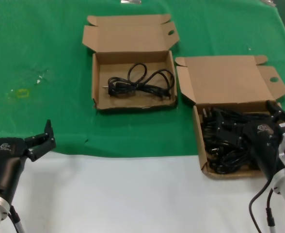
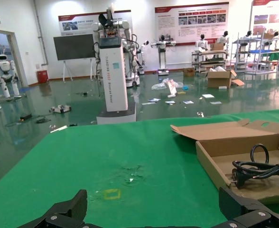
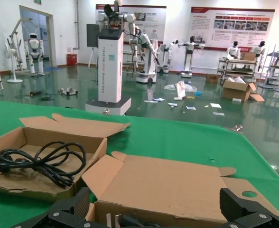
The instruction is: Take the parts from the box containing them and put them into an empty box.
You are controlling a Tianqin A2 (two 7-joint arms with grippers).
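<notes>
Head view: two brown corrugated cardboard mailer boxes lie open on a green cloth-covered table (image 1: 45, 53), lids folded back, each lid with notched tabs and one round hole. The wide, low-trayed box (image 1: 134, 99), nearer the middle, holds a single thin black power cord (image 1: 141, 81) looped across its floor. The squarer, deeper box (image 1: 200, 141) to its right, by the table's near edge, is packed with a tangle of black power cords (image 1: 225, 138).

The right gripper (image 1: 274, 109), black with a small white logo too small to read, hangs over the deeper box at its right side, above the tangled cords; its fingers stand spread, nothing between them. The left gripper (image 1: 19, 132) hovers at the near left edge where the green cloth meets the white strip, well apart from both boxes, fingers likewise splayed and empty.

In the left wrist view, a moulded plug lies at the end of the lone cord in the low box, and a small yellow square mark (image 2: 112, 194) shows on the cloth. Beyond the table stands a white column robot (image 2: 115, 61) with vertical lettering that appears to read "TIANQING", though it is not sharp. Wall posters (image 3: 232, 27) behind carry red headings that cannot be read.
</notes>
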